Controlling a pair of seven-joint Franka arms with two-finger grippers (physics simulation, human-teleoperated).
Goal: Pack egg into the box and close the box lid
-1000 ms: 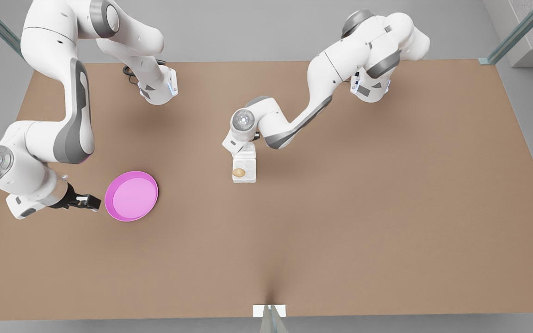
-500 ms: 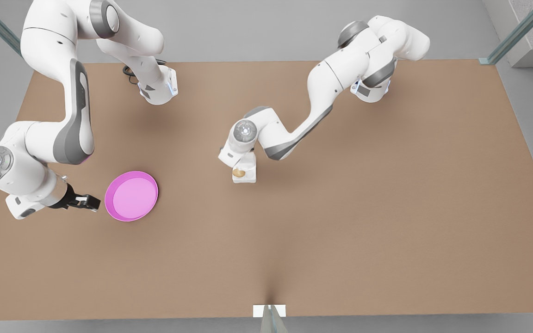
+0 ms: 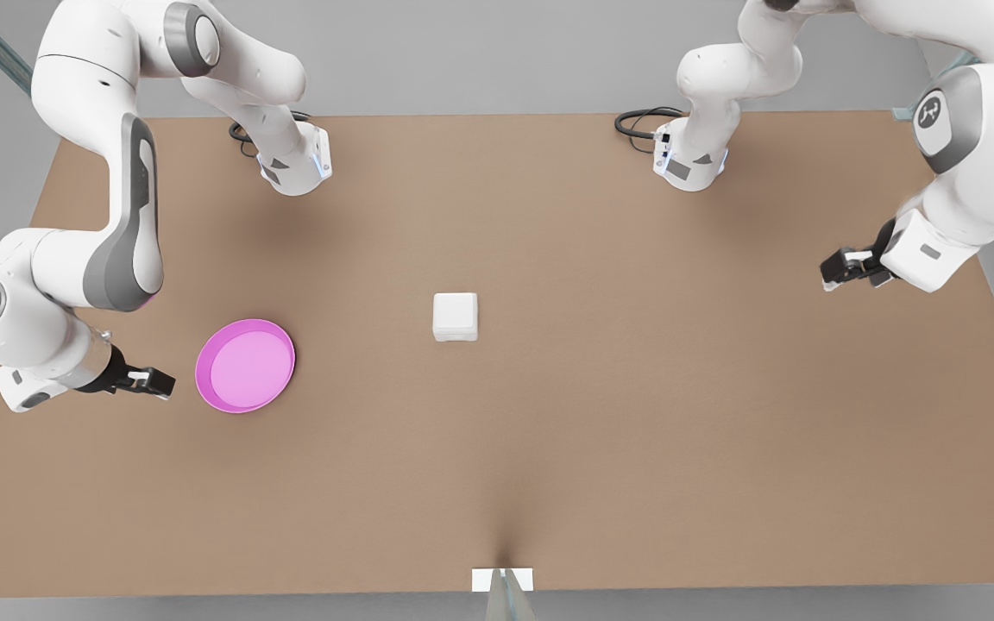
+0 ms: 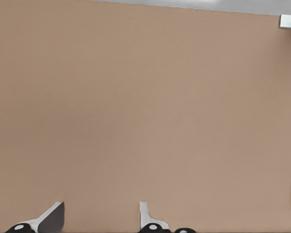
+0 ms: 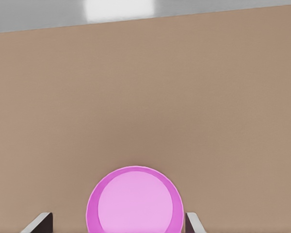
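Observation:
The box (image 3: 455, 316) sits closed in the middle of the table, a small white square. Its box lid (image 3: 455, 310) lies flat over the base. The egg is hidden. My left gripper (image 3: 833, 269) hangs far off at the front view's right, open and holding nothing; its fingertips (image 4: 53, 216) show over bare table in the left wrist view. My right gripper (image 3: 160, 382) waits at the front view's left, just beside the pink plate (image 3: 245, 366), open and holding nothing. In the right wrist view its fingers (image 5: 39, 222) stand either side of the plate (image 5: 135, 204).
The brown table (image 3: 635, 431) spreads wide around the box. The two arm bases (image 3: 294, 164) (image 3: 691, 164) stand along the far edge. A white marker (image 3: 501, 580) sits at the near edge. A metal post (image 4: 290, 21) stands at one table corner.
The arm that hung over the box has pulled away to the front view's right. The lid is now down and the egg no longer shows. The right gripper edged slightly away from the plate.

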